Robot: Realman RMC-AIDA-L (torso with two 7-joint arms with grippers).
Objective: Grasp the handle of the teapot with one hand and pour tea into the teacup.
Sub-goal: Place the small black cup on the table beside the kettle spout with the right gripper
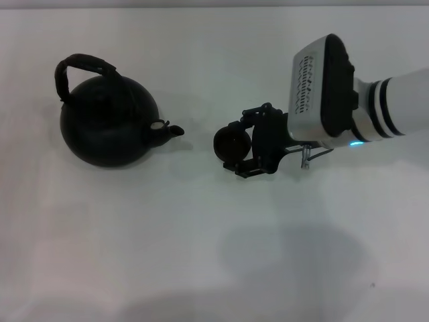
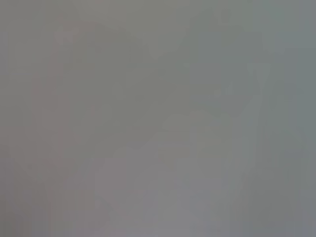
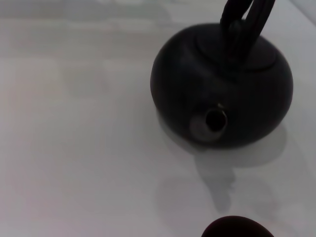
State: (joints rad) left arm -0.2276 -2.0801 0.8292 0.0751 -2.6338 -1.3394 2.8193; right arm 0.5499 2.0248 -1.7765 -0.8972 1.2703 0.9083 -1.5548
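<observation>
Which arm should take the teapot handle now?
Judging from the head view, left. The right gripper is at the teacup, across from the spout, far from the handle. The teapot sits on the robot's left; the left arm is out of sight.

Open tabletop [image 1: 201, 255] gap betw. teapot [image 1: 110, 124] spout & teacup [image 1: 232, 144]; right tool [image 1: 251, 151] at cup blocks approach from right.

You have a plain white table [image 1: 201, 255] under everything. The black teapot [image 1: 110, 124] sits on it at about 9 o'clock, spout toward 3 o'clock. The small black teacup [image 1: 232, 143] lies just past centre toward 3 o'clock, near the spout but apart from it.
</observation>
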